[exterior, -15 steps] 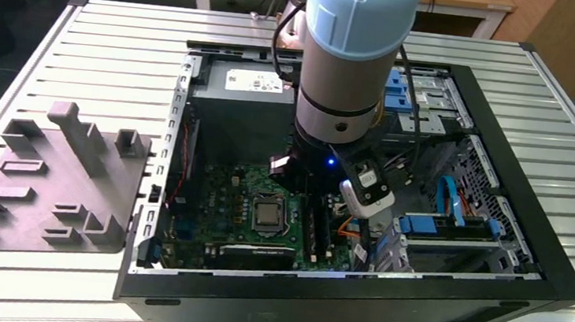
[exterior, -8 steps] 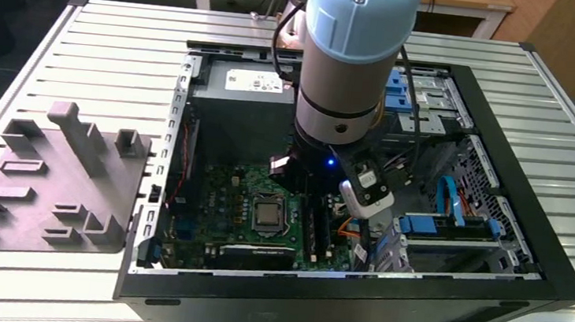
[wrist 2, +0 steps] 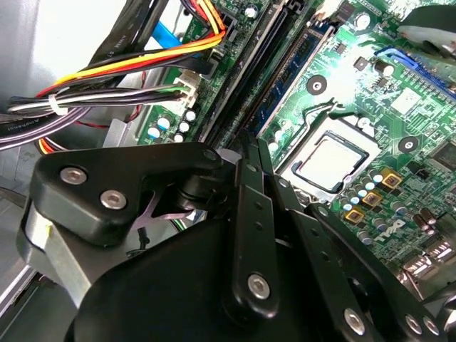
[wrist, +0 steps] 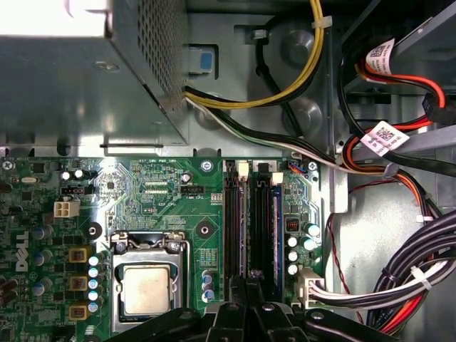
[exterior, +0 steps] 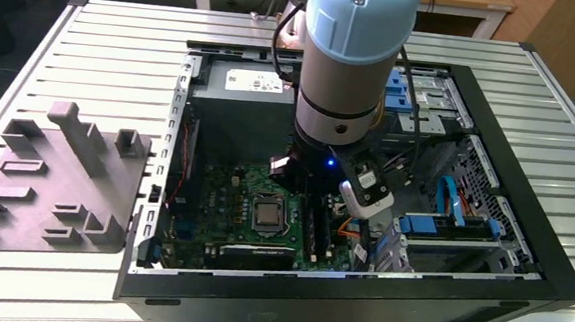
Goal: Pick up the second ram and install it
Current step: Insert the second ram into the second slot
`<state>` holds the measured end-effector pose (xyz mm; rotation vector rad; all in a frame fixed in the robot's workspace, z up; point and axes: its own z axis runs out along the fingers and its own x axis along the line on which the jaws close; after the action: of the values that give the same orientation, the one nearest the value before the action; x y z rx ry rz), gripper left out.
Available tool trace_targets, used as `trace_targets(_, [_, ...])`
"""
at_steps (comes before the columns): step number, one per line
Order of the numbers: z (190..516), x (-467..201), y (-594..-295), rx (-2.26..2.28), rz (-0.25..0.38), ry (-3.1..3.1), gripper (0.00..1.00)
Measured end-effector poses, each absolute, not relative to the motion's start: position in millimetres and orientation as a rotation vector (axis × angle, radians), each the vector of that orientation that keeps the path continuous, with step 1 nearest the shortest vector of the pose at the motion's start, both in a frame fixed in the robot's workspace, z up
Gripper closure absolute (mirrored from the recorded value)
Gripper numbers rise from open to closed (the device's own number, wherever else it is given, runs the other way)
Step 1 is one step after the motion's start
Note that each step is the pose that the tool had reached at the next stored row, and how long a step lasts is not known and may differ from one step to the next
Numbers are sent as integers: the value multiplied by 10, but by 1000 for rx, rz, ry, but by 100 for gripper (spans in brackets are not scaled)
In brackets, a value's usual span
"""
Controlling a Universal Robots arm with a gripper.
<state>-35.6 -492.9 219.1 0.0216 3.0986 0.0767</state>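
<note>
Here the gripper (wrist: 246,299), shut or nearly so, whether it is empty impossible to tell, hovers over the memory slots (wrist: 253,214); a tilted ram (wrist: 274,221) could jam.

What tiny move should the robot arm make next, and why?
Probably a slow, straight dip down. The gripper hangs right over the black slots beside the chip socket, lined up with them. A bluish stick already sits in one slot, and others look empty. I cannot tell if the gripper holds a ram.
</note>
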Motion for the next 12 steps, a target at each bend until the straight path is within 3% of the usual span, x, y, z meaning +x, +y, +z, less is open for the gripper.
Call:
trace_targets(5, [2189,-356,-4929,22,78,3099,88])
trace_targets(6, [2189,-356,-4929,22,78,3099,82])
trace_targets(12, [2243,-356,-4929,22,77,3099,82])
